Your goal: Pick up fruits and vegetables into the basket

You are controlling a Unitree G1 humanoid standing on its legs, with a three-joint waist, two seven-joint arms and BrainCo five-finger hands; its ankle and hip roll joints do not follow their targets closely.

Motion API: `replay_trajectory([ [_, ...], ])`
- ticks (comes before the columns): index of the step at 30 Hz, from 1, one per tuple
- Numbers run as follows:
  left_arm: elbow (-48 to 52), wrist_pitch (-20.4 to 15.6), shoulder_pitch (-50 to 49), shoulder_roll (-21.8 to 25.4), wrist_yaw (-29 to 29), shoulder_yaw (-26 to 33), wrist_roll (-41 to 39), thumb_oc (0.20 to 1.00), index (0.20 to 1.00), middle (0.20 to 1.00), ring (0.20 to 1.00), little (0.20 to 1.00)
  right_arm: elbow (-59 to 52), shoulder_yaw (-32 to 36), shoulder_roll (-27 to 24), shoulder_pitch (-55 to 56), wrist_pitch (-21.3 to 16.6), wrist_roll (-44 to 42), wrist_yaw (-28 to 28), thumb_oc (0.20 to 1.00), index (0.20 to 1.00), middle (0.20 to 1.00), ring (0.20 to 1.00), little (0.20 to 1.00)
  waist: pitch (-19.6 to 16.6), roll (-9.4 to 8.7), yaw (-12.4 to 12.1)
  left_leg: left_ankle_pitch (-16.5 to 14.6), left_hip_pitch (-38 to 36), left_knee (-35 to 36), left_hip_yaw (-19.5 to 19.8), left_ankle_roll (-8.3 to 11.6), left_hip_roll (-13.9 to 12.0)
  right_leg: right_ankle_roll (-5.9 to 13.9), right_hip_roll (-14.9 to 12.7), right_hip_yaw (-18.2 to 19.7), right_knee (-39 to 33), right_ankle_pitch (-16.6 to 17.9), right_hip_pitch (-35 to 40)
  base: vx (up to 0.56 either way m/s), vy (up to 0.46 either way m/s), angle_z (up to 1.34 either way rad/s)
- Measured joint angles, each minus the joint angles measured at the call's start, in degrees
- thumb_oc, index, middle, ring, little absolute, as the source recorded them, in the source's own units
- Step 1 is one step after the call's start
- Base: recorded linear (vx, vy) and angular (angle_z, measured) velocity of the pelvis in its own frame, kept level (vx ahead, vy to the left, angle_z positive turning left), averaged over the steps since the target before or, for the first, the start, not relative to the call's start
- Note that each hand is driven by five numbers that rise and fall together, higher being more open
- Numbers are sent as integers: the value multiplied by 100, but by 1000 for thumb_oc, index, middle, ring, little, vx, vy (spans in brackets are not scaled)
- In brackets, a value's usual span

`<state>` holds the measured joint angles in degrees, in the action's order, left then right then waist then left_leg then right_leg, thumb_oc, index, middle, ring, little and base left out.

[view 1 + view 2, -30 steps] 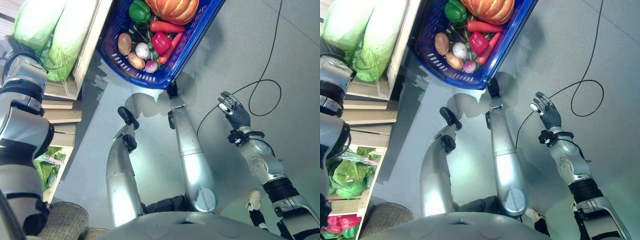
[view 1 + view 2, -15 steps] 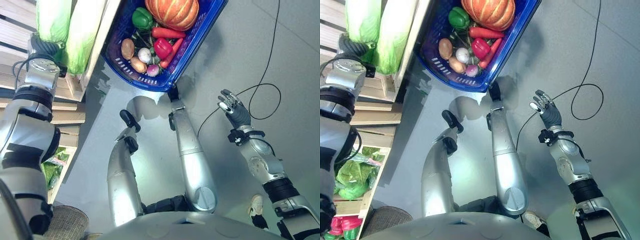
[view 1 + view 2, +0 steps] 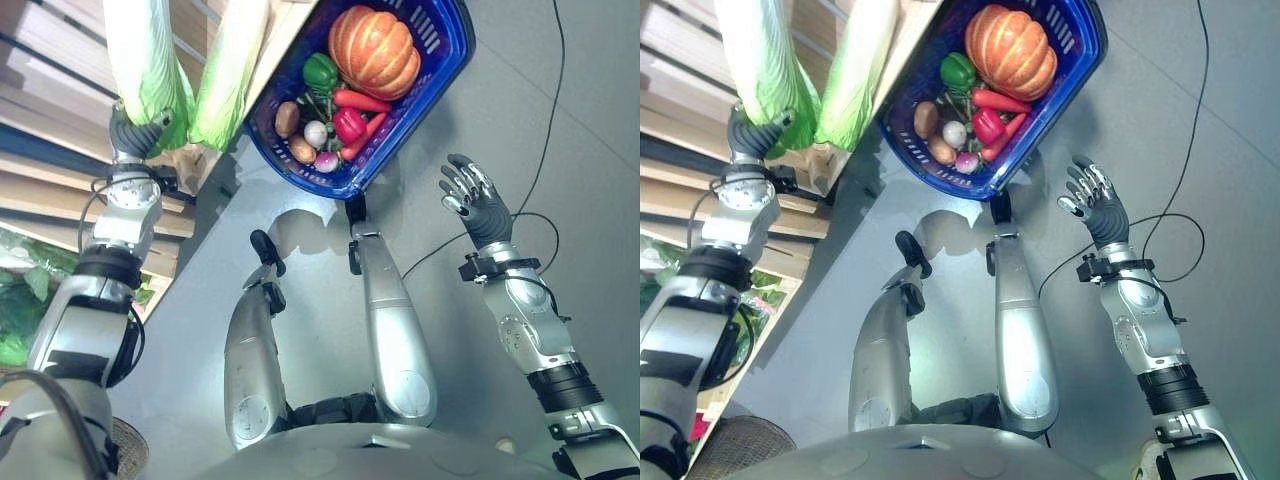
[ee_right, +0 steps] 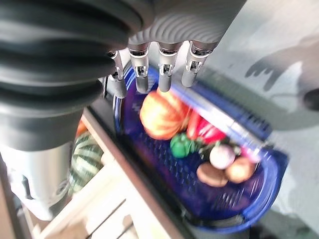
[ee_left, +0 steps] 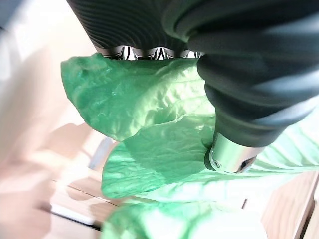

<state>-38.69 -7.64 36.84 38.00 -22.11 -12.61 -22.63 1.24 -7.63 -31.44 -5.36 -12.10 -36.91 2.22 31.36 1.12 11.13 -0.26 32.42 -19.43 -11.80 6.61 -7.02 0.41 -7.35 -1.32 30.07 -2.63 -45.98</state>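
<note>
The left hand (image 3: 133,135) lifts a cabbage (image 3: 143,60) off the wooden shelf (image 3: 60,190); the left wrist view shows its thumb pressed into the green leaves. The right hand (image 3: 474,194) hangs spread, holding nothing, beside the blue basket (image 3: 452,50) on the floor. The right wrist view shows a striped melon (image 4: 82,159) shelved left of the basket.

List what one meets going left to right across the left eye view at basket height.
left hand holding a cabbage → second cabbage → blue basket holding a pumpkin → right hand
</note>
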Motion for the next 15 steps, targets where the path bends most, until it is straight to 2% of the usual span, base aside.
replay_trajectory([
  [8, 898, -143, -725, -159, -121, 307, 200, 200, 200, 200, 200, 200, -341, 130, 131, -257, 277, -142, 358, 1000, 1000, 1000, 1000, 1000, 6, 11, -369, 7, -123, -35, 160, -3, 4, -17, -45, -182, -7, -14, 267, 7, -90, 10],
  [11, 1620, -242, -1117, -157, -127, 374, 930, 200, 200, 200, 200, 200, -449, 130, 168, -441, 474, -256, 419, 1000, 1000, 1000, 1000, 1000, 21, 37, -523, 11, -254, -42, 277, 7, 4, -40, -57, -278, -28, -32, 476, 18, -93, 12],
  [15, 2325, -400, -1419, -158, -98, 369, 1503, 200, 200, 200, 200, 200, -665, 120, 244, -627, 489, -255, 417, 1000, 1000, 1000, 1000, 1000, 21, 37, -658, 9, -290, -46, 333, -14, 9, -35, -82, -342, -96, -33, 573, 13, -79, 7],
])
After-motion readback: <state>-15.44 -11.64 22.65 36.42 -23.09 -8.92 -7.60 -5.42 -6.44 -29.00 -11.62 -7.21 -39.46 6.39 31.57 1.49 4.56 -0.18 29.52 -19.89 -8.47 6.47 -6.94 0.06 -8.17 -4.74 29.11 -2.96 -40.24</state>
